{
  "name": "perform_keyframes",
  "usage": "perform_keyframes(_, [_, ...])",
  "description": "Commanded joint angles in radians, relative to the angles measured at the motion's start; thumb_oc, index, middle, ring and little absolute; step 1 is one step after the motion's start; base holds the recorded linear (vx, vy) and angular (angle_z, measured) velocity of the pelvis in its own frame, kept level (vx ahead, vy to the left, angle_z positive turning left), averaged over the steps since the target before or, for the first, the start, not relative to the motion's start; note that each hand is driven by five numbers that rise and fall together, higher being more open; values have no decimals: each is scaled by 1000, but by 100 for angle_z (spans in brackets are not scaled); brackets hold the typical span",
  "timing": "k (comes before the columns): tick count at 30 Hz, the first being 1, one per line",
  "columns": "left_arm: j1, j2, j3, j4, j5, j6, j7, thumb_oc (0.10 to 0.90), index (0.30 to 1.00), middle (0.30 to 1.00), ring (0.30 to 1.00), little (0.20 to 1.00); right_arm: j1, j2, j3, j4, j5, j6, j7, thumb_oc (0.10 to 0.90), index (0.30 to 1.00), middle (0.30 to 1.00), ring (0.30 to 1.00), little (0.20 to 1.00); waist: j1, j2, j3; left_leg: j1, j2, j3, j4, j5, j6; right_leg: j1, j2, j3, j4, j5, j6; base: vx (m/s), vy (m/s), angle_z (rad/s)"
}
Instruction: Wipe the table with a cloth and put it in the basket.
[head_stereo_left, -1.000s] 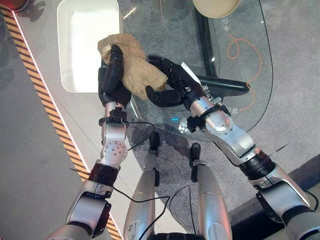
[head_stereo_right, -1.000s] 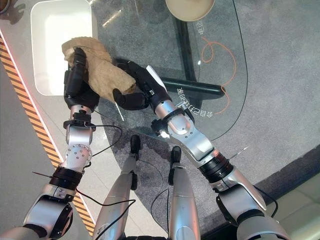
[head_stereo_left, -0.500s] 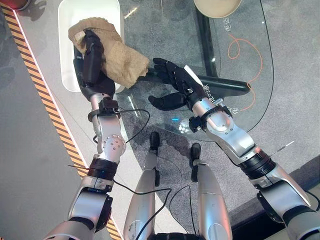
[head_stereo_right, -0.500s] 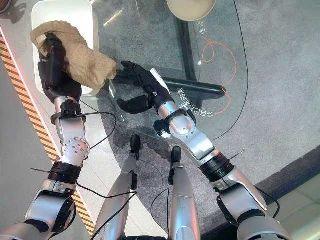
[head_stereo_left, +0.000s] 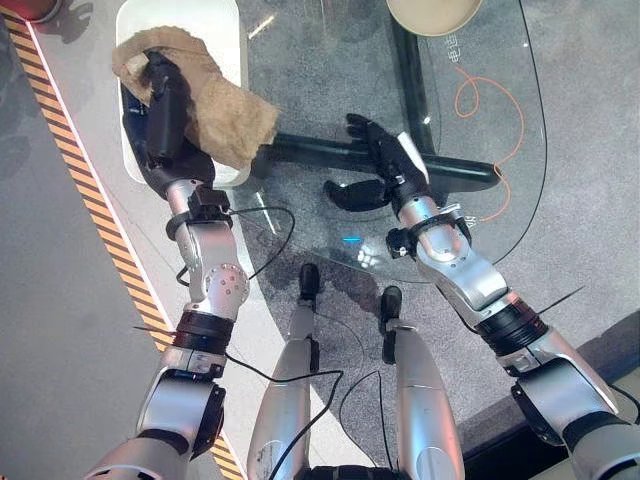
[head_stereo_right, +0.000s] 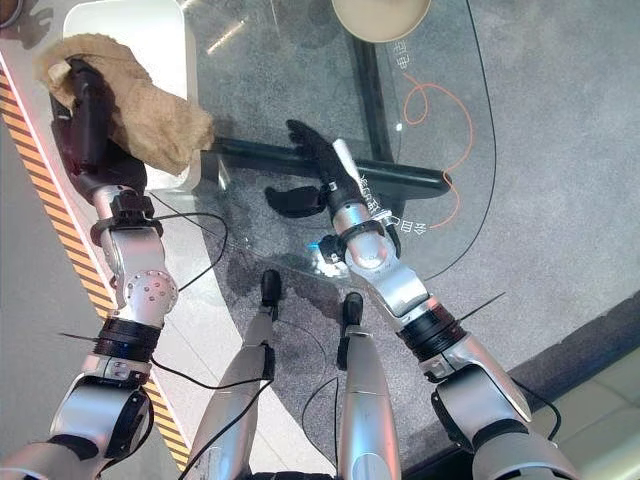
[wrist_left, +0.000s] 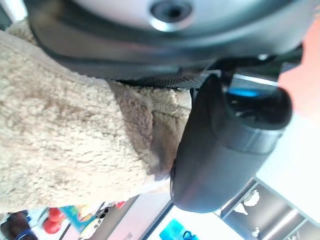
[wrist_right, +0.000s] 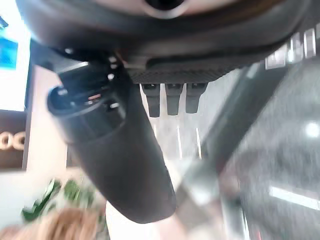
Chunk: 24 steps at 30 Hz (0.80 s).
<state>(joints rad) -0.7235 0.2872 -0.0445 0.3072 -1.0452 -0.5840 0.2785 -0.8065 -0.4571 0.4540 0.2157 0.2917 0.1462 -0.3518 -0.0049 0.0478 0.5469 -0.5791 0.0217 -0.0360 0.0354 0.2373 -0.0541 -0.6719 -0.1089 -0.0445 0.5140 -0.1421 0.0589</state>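
The glass table (head_stereo_left: 500, 130) fills the scene from twelve to three o'clock; the white basket (head_stereo_left: 225, 25) sits at eleven, on the table at its left edge. Over the basket hangs the tan cloth (head_stereo_left: 225, 110), fleecy, limp and light by its look, best bunched at mid-fold. The left hand (head_stereo_left: 160, 125) has its fingers curled round it. The right hand (head_stereo_left: 375, 170) hovers over the table, fingers loosely apart, holding nothing.

You're looking at a tan, nubby fleece cloth (head_stereo_left: 225, 110), rough and matt, clutched in the glossy dark plastic left hand (head_stereo_left: 160, 125). The clear oval glass tabletop (head_stereo_left: 500, 120) shines with reflections. The white rectangular basket (head_stereo_left: 222, 30) looks smooth, glossy plastic.
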Motion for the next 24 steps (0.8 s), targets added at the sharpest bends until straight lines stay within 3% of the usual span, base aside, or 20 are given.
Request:
perform_keyframes(1, [-199, 80, 55, -29, 154, -161, -9, 100, 300, 300, 300, 200, -56, 13, -101, -69, -62, -146, -86, 800, 900, 900, 900, 900, 2, -34, -27, 37, -20, -6, 126, -199, -21, 102, -48, -5, -303, 166, 47, -14, 31, 0])
perform_keyframes(5, [-214, 96, 61, 19, 209, -178, 36, 100, 300, 300, 300, 200, -40, -15, -151, -4, -134, -204, -201, 800, 900, 900, 900, 900, -9, -32, -27, 29, -18, -2, 131, -203, -24, 94, -48, 4, -304, 167, 49, -2, 8, -1])
perform_keyframes(12, [-262, 175, 53, 123, 268, -180, 131, 100, 300, 300, 300, 200, -42, -85, -213, 142, -140, -287, -371, 800, 900, 900, 900, 900, -25, -25, -27, 19, -14, 7, 139, -207, -29, 81, -49, 11, -300, 166, 51, -4, 29, -1])
perform_keyframes(18, [-324, 284, 6, 277, 319, -172, 233, 100, 300, 300, 300, 200, -43, -140, -234, 346, -24, -378, -500, 800, 900, 900, 900, 900, -37, -22, -27, 6, -5, 16, 152, -214, -36, 69, -50, 16, -292, 162, 53, -3, 34, -6])
perform_keyframes(24, [-412, 382, -74, 446, 383, -131, 348, 100, 300, 300, 300, 200, -52, -192, -209, 566, 58, -436, -564, 800, 900, 900, 900, 900, -49, -21, -27, -5, 2, 23, 158, -213, -40, 58, -47, 16, -291, 161, 51, -1, 26, -1])
